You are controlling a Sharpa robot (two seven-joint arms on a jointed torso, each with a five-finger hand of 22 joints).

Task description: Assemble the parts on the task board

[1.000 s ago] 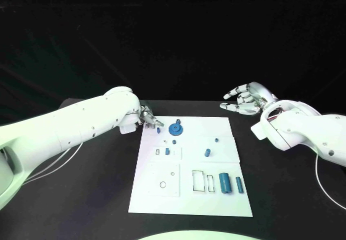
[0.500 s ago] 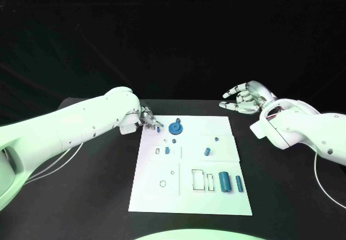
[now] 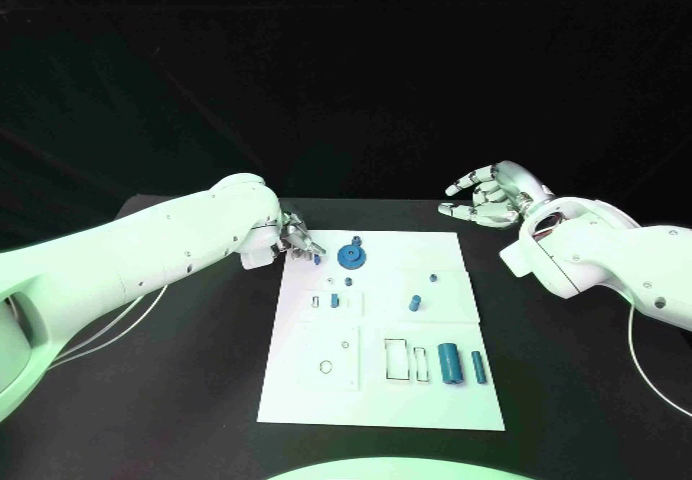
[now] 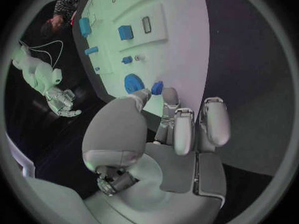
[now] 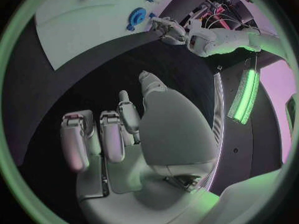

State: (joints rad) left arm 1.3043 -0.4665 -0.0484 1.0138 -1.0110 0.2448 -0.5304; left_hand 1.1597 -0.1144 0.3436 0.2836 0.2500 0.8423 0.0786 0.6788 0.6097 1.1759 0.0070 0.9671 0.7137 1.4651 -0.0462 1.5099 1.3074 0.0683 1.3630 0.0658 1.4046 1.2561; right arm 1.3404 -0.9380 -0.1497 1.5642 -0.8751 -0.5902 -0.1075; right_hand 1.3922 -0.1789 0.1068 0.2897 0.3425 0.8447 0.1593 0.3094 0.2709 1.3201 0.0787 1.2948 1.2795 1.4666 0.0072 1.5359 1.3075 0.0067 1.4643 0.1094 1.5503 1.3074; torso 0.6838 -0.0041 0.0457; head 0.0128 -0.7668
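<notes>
From my seat, the black table [image 3: 173,380] lies bare on both sides of the white rectangular task board [image 3: 378,395], giving room there. My silver left hand [image 3: 299,240] crowds the board's far-left corner, just beside the round blue disc part [image 3: 352,259]. My silver right hand [image 3: 488,198] hangs off the far-right corner, apart from it. Two blue cylinder parts [image 3: 462,365] lying flat block the near-right area.

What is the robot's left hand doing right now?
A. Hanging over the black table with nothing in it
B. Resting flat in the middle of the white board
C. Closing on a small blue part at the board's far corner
C: the left hand is closing its fingertips on a small blue part, beside the blue gear at the task board's far corner.
</notes>
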